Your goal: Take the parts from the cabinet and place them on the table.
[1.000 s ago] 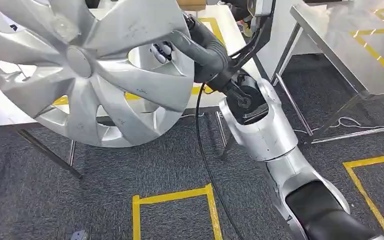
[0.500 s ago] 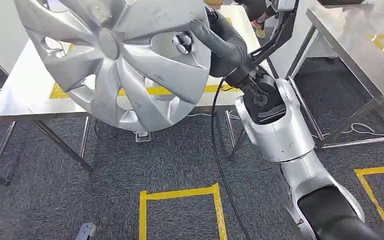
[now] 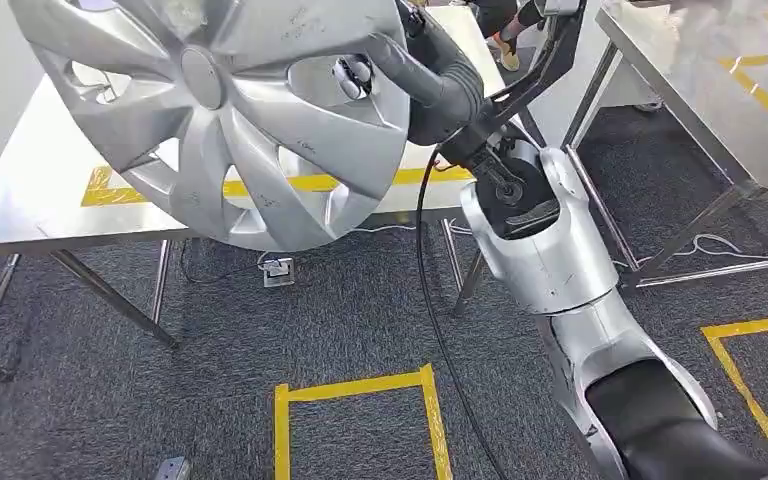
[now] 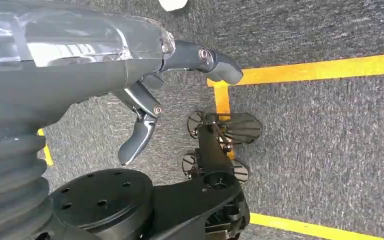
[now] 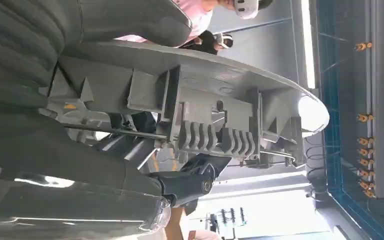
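The right hand (image 3: 430, 75) grips a silver wheel cover (image 3: 220, 110) at its rim, fingers (image 5: 185, 185) clamped behind it, holding it tilted above the steel tabletop (image 3: 40, 195) (yellow tape crosses it). The left hand (image 4: 145, 105) hangs over grey carpet (image 4: 320, 140), fingers loosely spread, holding nothing.

The big silver spoked wheel cover (image 3: 215, 110) at the frame's upper left looks like painted plastic, satin and lightly scuffed; its ribbed grey back (image 5: 205, 115) is matt. The steel table (image 3: 30, 195) behind it is brushed and reflective, and the dark grey floor carpet (image 3: 290, 320), crossed by glossy yellow tape (image 3: 355, 388), is coarse
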